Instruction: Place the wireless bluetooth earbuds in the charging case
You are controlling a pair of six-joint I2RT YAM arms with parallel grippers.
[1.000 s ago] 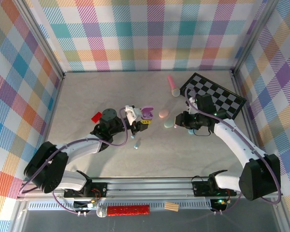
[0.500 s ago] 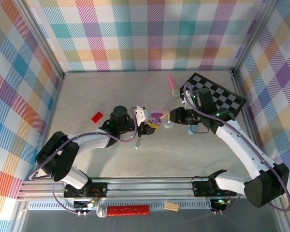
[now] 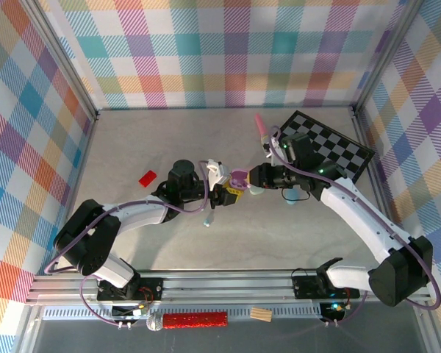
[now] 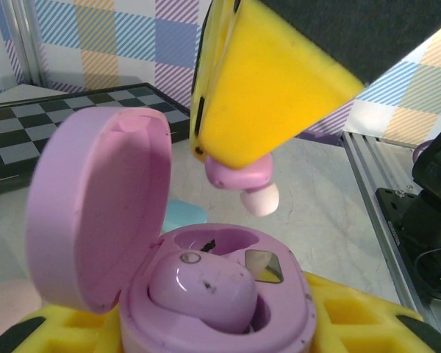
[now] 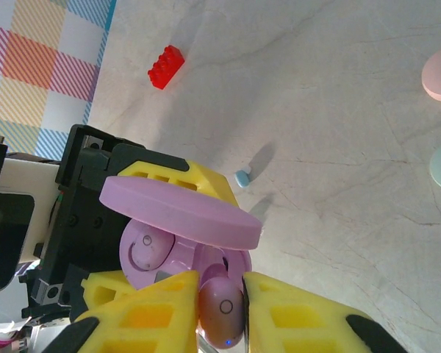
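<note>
Open charging case (image 4: pixel 220 309) sits in left claw (image 3: pixel 232 187) mid-worktop, seated earbud (image 4: pixel 206 287) in one well. Right claw (image 3: pixel 254 177) holds second earbud (image 4: pixel 239 176) just above the other well. Checkerboard (image 3: pixel 338 147) at far right corner, brick (image 3: pixel 147 177) left of centre.

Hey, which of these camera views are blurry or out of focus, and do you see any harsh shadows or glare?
Left wrist view: the yellow pad nearest the lens and the chessboard behind are soft; the purple case is fairly sharp. Right wrist view: the red brick is crisp; soft grey shadows fall near the blue earbud. Top view: even light, no glare.
</note>
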